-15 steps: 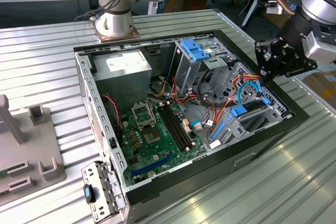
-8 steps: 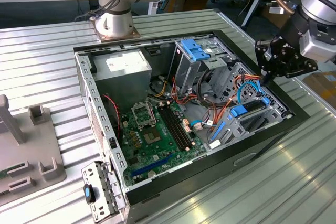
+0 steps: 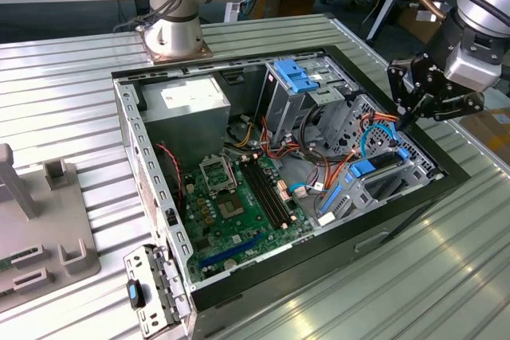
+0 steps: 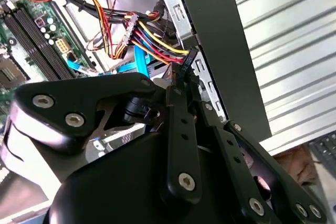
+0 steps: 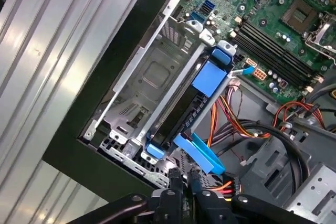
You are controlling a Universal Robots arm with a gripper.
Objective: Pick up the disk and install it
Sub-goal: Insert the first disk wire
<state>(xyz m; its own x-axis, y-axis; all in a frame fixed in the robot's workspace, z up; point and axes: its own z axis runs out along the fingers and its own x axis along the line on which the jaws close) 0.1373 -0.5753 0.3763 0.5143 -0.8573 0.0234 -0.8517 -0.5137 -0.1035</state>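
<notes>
Item: my gripper [image 3: 404, 119], fingers closed on a black cable connector, hovering above the computer case's [image 3: 335, 240] corner. Item: disk [image 5: 181, 109], seated on edge in the drive cage [image 5: 142, 85], beside the motherboard [image 3: 239, 197].

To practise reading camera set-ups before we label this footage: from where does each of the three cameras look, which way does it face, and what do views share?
Exterior view: off the arm, high up, looking down into the open computer case; the arm base and gripper show.
First wrist view: on the wrist, looking past the gripper tips at the disk in its drive cage.
Second wrist view: on the wrist, behind the gripper's linkage, facing the cables.
Shared: all three show the motherboard.
</notes>
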